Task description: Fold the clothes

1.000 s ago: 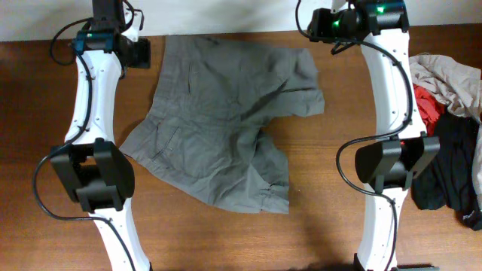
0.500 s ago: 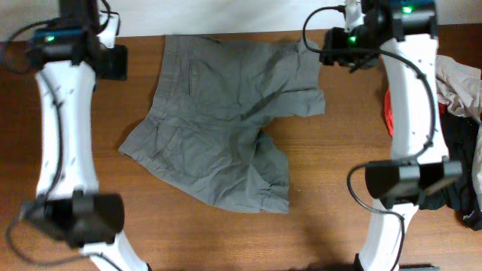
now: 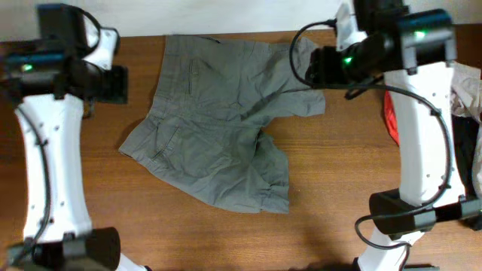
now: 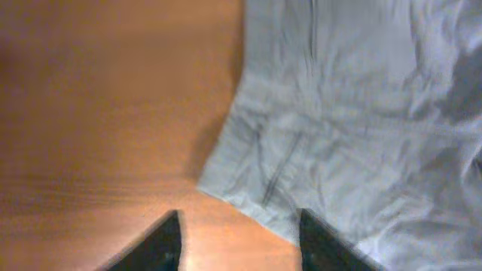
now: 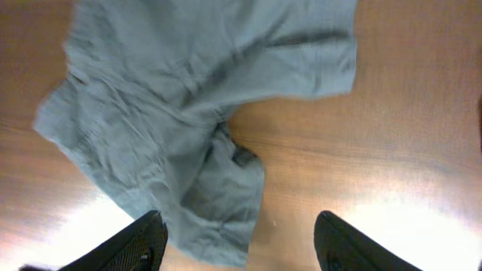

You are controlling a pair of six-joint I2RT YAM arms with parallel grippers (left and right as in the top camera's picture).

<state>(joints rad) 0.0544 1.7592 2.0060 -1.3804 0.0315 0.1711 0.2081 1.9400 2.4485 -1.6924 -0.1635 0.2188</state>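
Note:
The clothes are grey-olive shorts (image 3: 226, 120) lying flat and wrinkled on the wooden table (image 3: 331, 188), waistband toward the far left and one leg reaching to the near middle. My left gripper (image 3: 113, 84) hovers left of the shorts, raised off the table. In the left wrist view it (image 4: 239, 245) stands open over the shorts' edge (image 4: 331, 128), holding nothing. My right gripper (image 3: 320, 68) hangs above the shorts' far right leg. From the right wrist it (image 5: 241, 245) is open high over the shorts (image 5: 188, 98), with nothing between its fingers.
A heap of other garments sits at the table's right edge: red (image 3: 392, 113), pale beige (image 3: 467, 90) and black (image 3: 471, 158). The right arm's base (image 3: 410, 211) stands in front of the heap, the left arm's base (image 3: 68, 248) at the near left.
Both arms have lifted and swung nearer from the table's far edge. The left gripper moved left, away from the shorts; the right one came over the far right leg. The shorts have not moved.

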